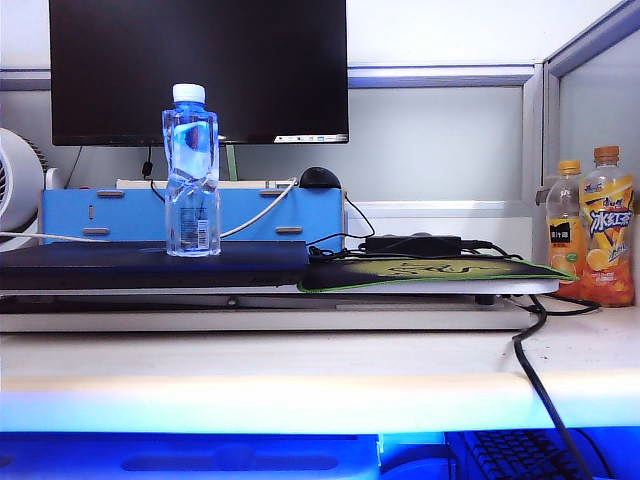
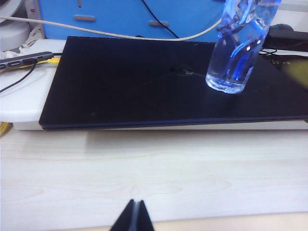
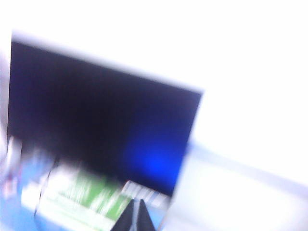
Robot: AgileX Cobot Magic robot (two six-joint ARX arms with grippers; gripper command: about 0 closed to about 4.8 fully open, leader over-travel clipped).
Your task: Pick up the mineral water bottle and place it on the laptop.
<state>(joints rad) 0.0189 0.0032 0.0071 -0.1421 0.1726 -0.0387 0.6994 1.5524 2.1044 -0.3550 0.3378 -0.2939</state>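
— Where's the bottle (image 1: 191, 170)?

— Upright on the laptop (image 1: 150, 264), clear of both my grippers; placing looks done.

— Your fingers?

— Left gripper (image 2: 134, 217) pinched closed, well short of the laptop's near edge. Right gripper (image 3: 136, 216) closed on nothing, aimed at the monitor (image 3: 101, 120). Next I'd just park.

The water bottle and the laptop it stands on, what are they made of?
The mineral water bottle looks like thin clear plastic: you see through it, its waist is dented, and its cap is white. The laptop has a dark matte lid, smooth and barely shiny; metal or plastic, the look can't settle.
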